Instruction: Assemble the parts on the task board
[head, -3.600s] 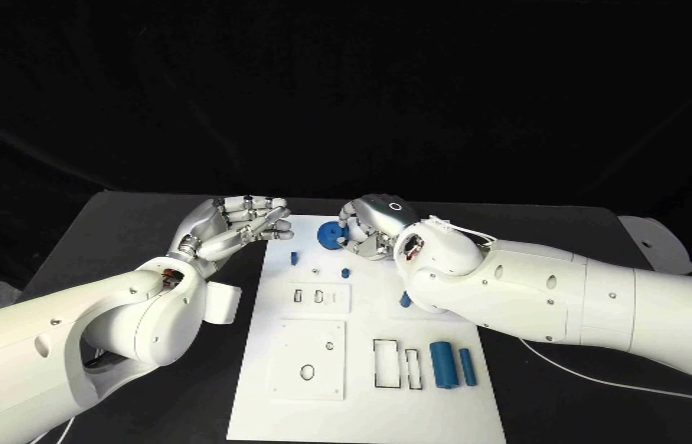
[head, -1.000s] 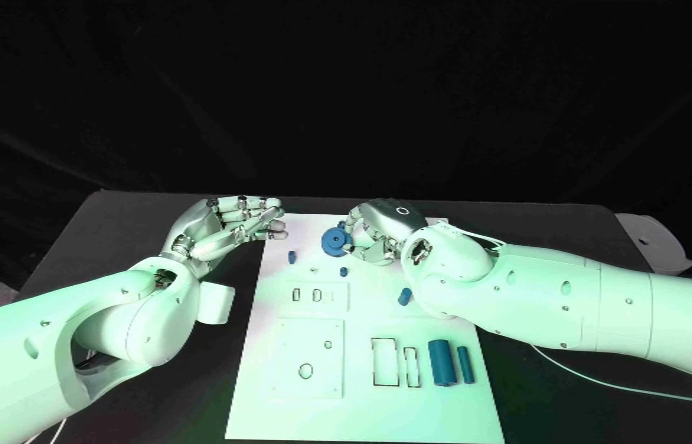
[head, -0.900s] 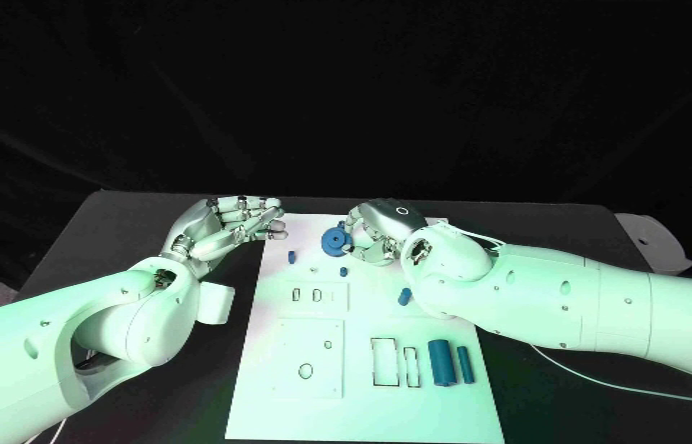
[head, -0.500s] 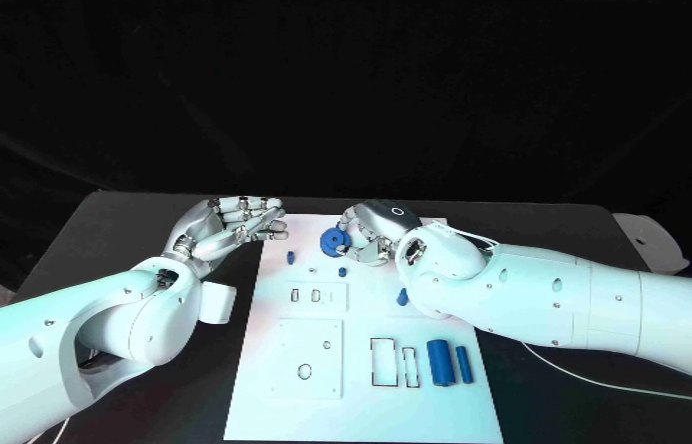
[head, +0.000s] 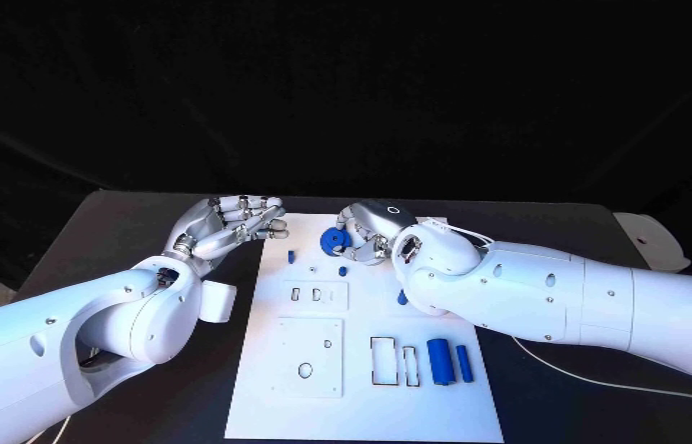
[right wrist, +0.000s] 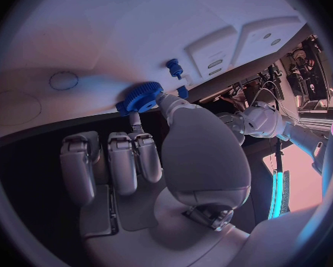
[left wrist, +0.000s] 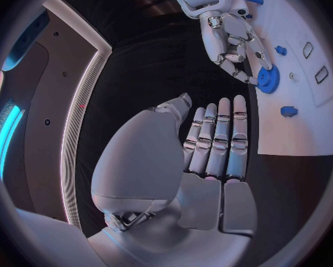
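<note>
The white task board (head: 325, 384) lies in the middle of the table. My right hand (head: 369, 232) is at the board's far edge and pinches a blue gear (head: 335, 241) between thumb and a finger (right wrist: 137, 122); the gear (right wrist: 140, 96) sits low over the board (right wrist: 122, 24). My left hand (head: 231, 224) hovers by the board's far left corner, fingers (left wrist: 214, 142) nearly straight with nothing in them. From the left wrist the right hand (left wrist: 229, 38) and gear (left wrist: 268, 79) show above the board (left wrist: 303, 130).
Small blue pegs (head: 293, 257) (head: 342, 272) (head: 402, 297) stand on the board's far half. Two blue cylinders (head: 440, 361) (head: 463, 361) lie beside rectangular slots (head: 387, 361) near the front right. A raised white plate with an oval hole (head: 306, 370) sits front left.
The right hand keeps its hold on the gear at nearly the same spot, shifted slightly left. The left hand has not moved.
</note>
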